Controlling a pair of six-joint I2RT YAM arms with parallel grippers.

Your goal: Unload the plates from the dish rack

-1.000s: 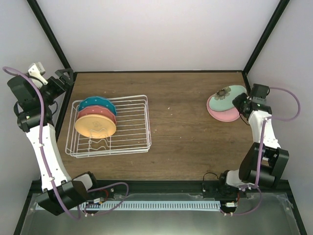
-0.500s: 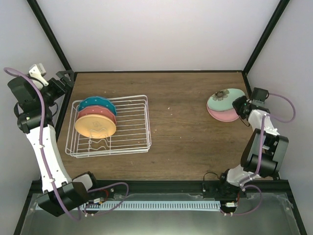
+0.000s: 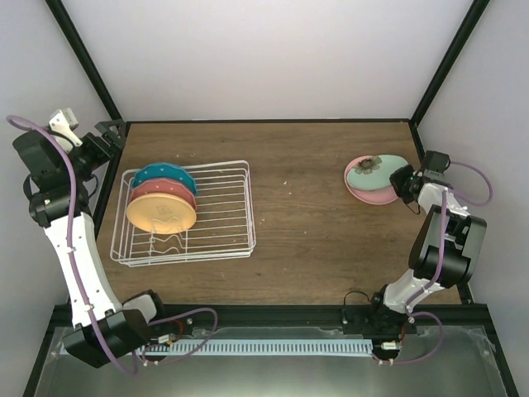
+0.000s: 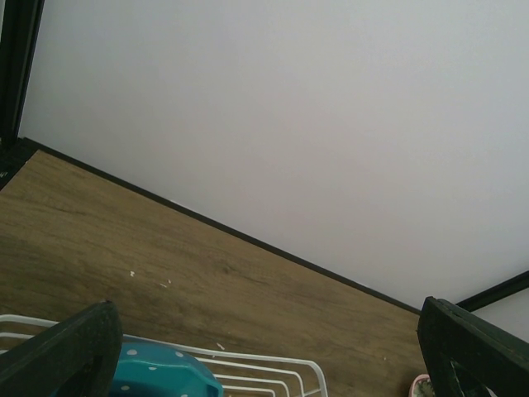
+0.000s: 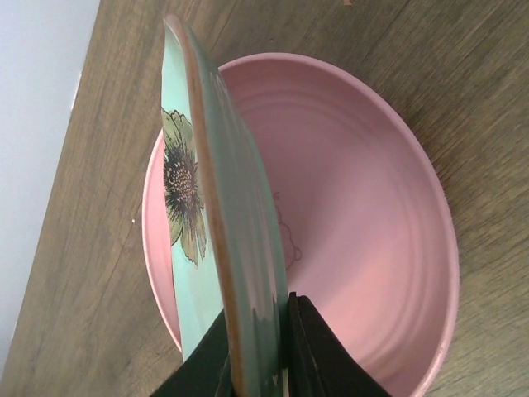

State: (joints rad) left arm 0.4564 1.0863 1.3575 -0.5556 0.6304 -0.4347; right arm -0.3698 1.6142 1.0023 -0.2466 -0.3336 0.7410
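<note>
Wooden table (image 3: pixel 314 215): brown boards fill the middle of the top view, and everything stands on it.
Dish rack (image 3: pixel 225 217): white wire, left of centre in the top view; its right half holds nothing.
Plates in the rack: three stand on edge in the left half, teal-blue plate (image 3: pixel 165 175) at the back, salmon-red plate (image 3: pixel 162 192) in the middle, orange-yellow plate (image 3: pixel 161 213) nearest. These look to me like what is left to unload.
Pink plate (image 3: pixel 374 197): lies flat on the table at the right of the top view, well apart from the rack.
Mint green plate (image 5: pixel 178 186): tilted nearly on edge over the pink plate, flower face away from the far wall. I cannot tell whether its far edge touches the pink one.
Left gripper (image 4: pixel 269 331): fingers spread wide and holding nothing, up near the upper left corner of the table, high to the left of the rack.
Right gripper (image 5: pixel 258 331): pinching the mint green plate's near rim, one pad on each face.
Handling, as I judge it: the plates look light, stiff and glossy, so likely slippery between pads and liable to chip if dropped one onto another.
Rim: the only sensible hold, to my eye. Take a racked plate by its top edge, clear of the wavy dividers, and lift straight up.
</note>
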